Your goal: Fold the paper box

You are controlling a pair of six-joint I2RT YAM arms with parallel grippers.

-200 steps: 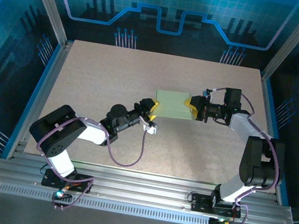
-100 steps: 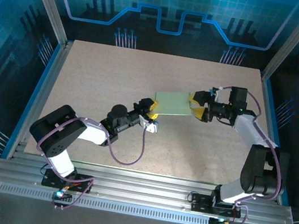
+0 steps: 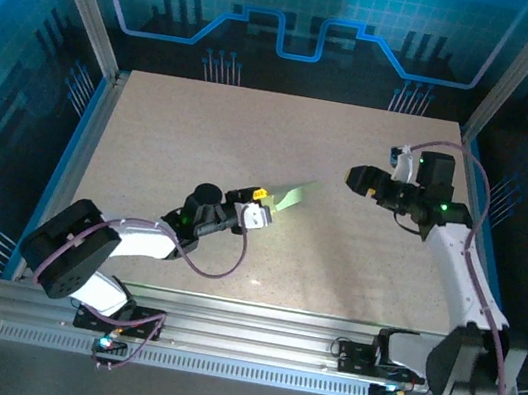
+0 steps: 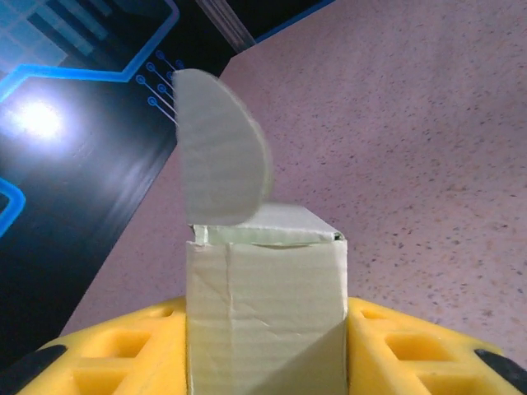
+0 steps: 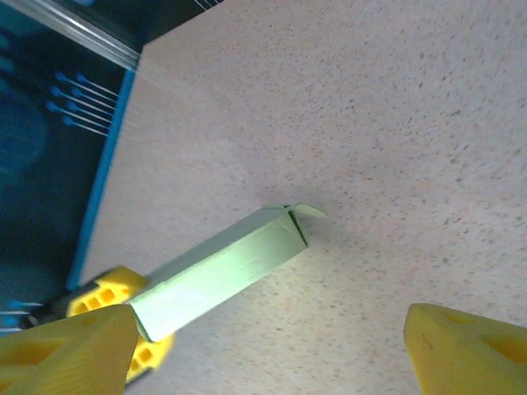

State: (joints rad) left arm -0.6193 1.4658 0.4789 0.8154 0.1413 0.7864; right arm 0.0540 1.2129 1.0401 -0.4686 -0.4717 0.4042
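The paper box (image 3: 291,197) is a pale green, slim box held off the table (image 3: 205,127), seen nearly edge-on from above. My left gripper (image 3: 261,200) is shut on its near end. In the left wrist view the box (image 4: 263,313) sits squeezed between the yellow pads (image 4: 412,346), and a rounded flap (image 4: 222,160) stands up at its far end. My right gripper (image 3: 356,178) hangs open to the right of the box, apart from it. The right wrist view looks along the box (image 5: 218,271), with the open right gripper (image 5: 268,350) holding nothing.
The speckled table is bounded by blue rails (image 3: 63,174) on the left and a metal frame (image 3: 250,342) along the near edge. Open tabletop lies between the two arms and behind the box.
My right gripper let go of the box, opened wide and pulled back to the right. My left gripper kept its hold and turned the box onto its edge.
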